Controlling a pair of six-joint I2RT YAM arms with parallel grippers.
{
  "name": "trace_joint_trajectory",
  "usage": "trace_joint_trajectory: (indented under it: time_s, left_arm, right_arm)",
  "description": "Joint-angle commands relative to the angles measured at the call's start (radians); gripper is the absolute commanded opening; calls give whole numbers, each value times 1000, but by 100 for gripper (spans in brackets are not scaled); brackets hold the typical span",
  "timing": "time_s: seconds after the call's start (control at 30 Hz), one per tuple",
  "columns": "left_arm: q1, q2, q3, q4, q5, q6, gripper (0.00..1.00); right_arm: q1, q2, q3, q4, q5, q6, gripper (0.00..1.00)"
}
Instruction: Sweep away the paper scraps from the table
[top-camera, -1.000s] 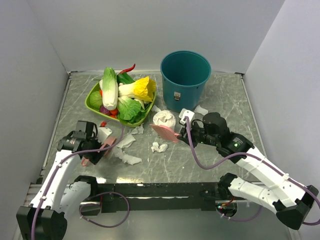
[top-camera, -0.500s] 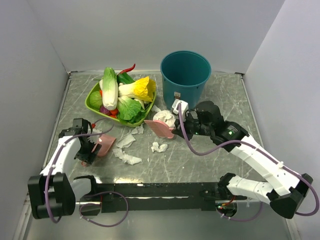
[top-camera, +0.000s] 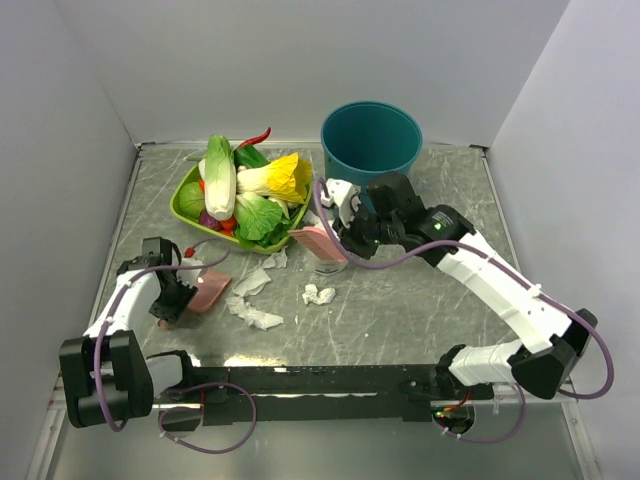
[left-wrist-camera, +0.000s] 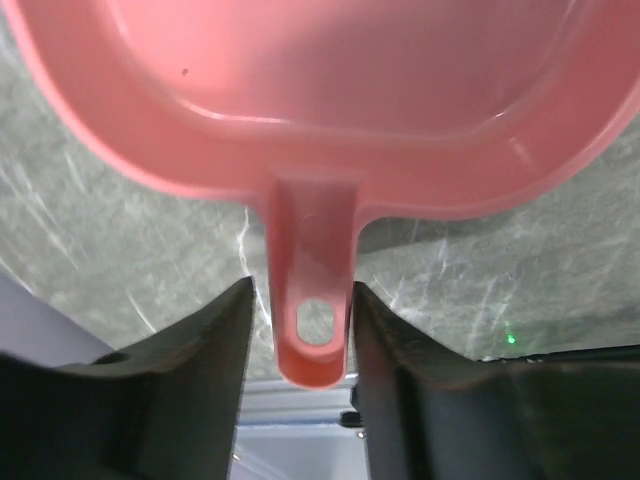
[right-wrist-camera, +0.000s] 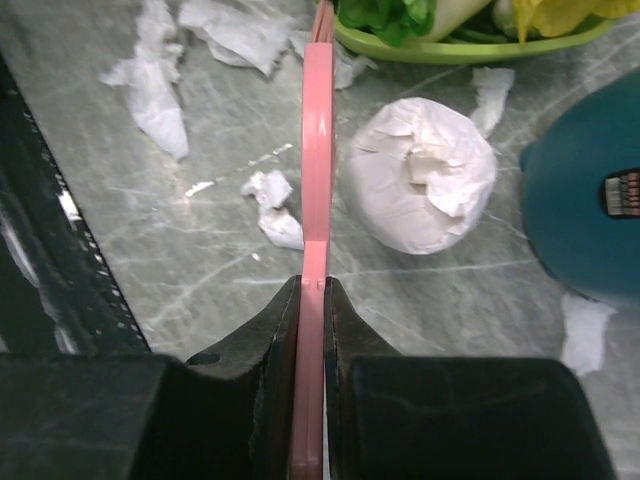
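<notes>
Paper scraps lie scattered over the grey marble table. One crumpled wad sits near its centre and flatter pieces lie left of centre, between that wad and a pink dustpan near the left edge.

From above, the right gripper reaches in from the right side and is clamped on a flat pink sweeper. The sweeper slants toward the far-left and screens most of the white tissue roll behind it. The right wrist camera shows what the overhead view hides: the tissue roll standing just right of the sweeper, which appears edge-on. Its long axis runs straight away from the fingers toward the green tray, with more scraps on both sides of it.

The teal bucket stands at the far edge, and the tray of vegetables is to its left.

The left wrist camera shows the left gripper flanking the dustpan's handle. The pan body extends away from the gripper over the table. The fingers sit very close to the handle, but they do not pinch it yet.
</notes>
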Motion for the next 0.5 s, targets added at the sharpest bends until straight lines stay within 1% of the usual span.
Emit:
trace_joint_trajectory:
  time_s: [0.0, 0.03, 0.07, 0.1, 0.2, 0.23, 0.27, 0.3, 0.33, 0.4, 0.47]
  left_arm:
    - [10, -1, -10, 46, 55, 107, 43]
    - [10, -2, -14, 47, 63, 127, 39]
    - [9, -7, -18, 50, 64, 136, 37]
    - [10, -10, -18, 54, 66, 150, 30]
    - [10, -25, 4, 47, 64, 135, 27]
    - [10, -30, 28, 28, 84, 133, 26]
    - [12, -45, 36, 11, 110, 135, 24]
    - [10, -55, 48, -8, 129, 150, 19]
    - [10, -64, 54, -40, 144, 159, 17]
    - [10, -94, 64, -60, 128, 184, 11]
    - [12, -134, 77, -110, 103, 224, 8]
  right_arm:
    - [1, 37, 108, -76, 74, -101, 0]
    - [4, 43, 116, -67, 92, -113, 0]
    - [4, 43, 116, -59, 96, -124, 0]
    - [4, 41, 108, -47, 96, -146, 0]
    - [4, 20, 73, 7, 91, -169, 0]
    - [4, -9, 56, 23, 85, -170, 0]
    - [6, -27, 35, 62, 67, -170, 0]
    - [4, -46, -8, 77, 54, -172, 0]
    - [4, -79, -25, 88, 39, -166, 0]
    - [4, -109, -65, 105, -8, -149, 0]
    - [4, -129, -88, 120, -50, -158, 0]
